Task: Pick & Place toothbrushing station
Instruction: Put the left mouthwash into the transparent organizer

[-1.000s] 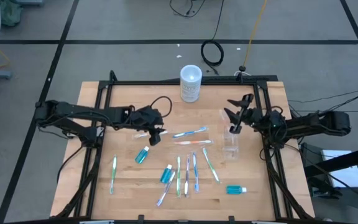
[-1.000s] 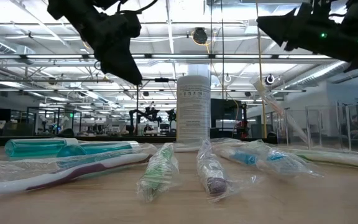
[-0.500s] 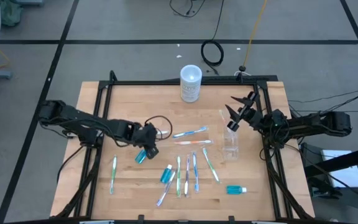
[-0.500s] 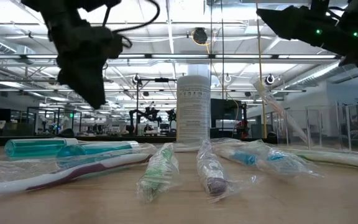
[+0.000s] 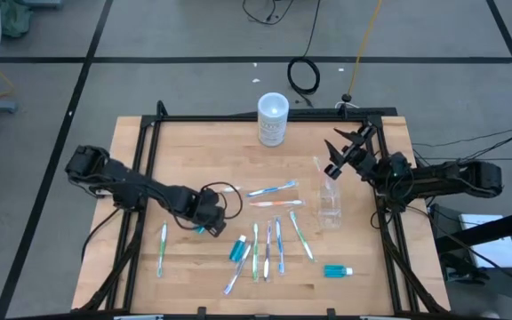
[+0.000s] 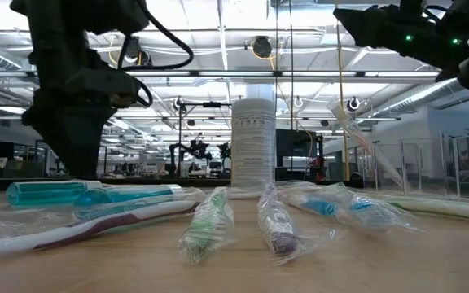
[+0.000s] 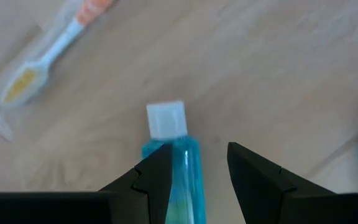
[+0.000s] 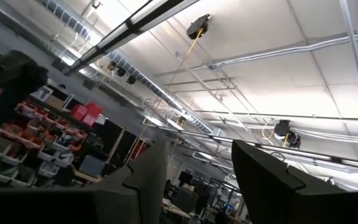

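High view: wooden table (image 5: 185,142) inside black frame, both arms over it. Frosted container (image 5: 273,119) with white lid at far edge, not part of the job. Clear plastic cup (image 5: 329,205) right of centre, one toothbrush (image 5: 321,172) leaning out of it. Right gripper (image 5: 342,153) parked above and just behind the cup, tilted up toward the ceiling, fingers apart, nothing between them. Left gripper (image 5: 204,216) down near table level left of centre, fingers parted and still above a teal tube (image 7: 178,180), one finger over it; white cap pokes out past the fingertips. No squeeze visible yet, so not counted as gripped.

Risks:
- Tube sits off-centre, below one finger (image 7: 156,177); closing could kick it sideways or roll it out.
- Glossy, round body likely slippery; grip near the cap end may pivot on lift.
- Wrapped toothbrush (image 7: 45,52) nearby; film could snag on the way up.
- Cup light, brush leaning; a bump on drop-off could tip it.

Count, high view: 1 cup, 3 teal tubes, about 9 loose toothbrushes on the table plus 1 in the cup; bundle near the front hard to separate exactly.
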Robot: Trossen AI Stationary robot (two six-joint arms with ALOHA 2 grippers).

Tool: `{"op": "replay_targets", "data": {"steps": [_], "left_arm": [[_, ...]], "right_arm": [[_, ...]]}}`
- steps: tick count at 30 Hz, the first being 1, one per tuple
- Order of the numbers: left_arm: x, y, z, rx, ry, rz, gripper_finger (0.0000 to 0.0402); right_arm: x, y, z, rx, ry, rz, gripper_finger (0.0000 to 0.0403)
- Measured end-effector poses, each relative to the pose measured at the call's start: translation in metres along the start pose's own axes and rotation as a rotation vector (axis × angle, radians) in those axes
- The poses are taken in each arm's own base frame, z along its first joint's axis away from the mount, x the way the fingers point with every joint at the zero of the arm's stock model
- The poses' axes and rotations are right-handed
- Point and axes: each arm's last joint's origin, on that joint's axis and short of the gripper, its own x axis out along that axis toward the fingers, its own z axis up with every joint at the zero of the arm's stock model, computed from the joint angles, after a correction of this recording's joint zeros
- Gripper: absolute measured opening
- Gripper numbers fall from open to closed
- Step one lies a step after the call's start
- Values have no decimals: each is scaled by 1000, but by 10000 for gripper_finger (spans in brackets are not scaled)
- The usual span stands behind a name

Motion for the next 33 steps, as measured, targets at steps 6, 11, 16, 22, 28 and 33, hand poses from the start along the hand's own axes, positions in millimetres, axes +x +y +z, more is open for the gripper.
{"op": "replay_targets", "data": {"steps": [6,11,16,22,28,33], "left_arm": [[-2,-5,-11,22,-10,-3,157],[-2,-6,-16,94,27,-16,164],[-2,-1,-14,142,12,33,199],[-1,2,-8,165,4,55,254],[9,0,-14,98,93,72,281],[33,-1,-23,144,193,173,282]], "right_arm": [[5,-5,0,47,-6,-29,171],[5,-6,-1,61,-2,-33,171],[5,-6,-1,70,0,-32,171],[5,-5,-2,117,13,-23,171],[5,-4,-4,115,39,-8,171],[5,-3,-5,185,44,-6,171]]}}
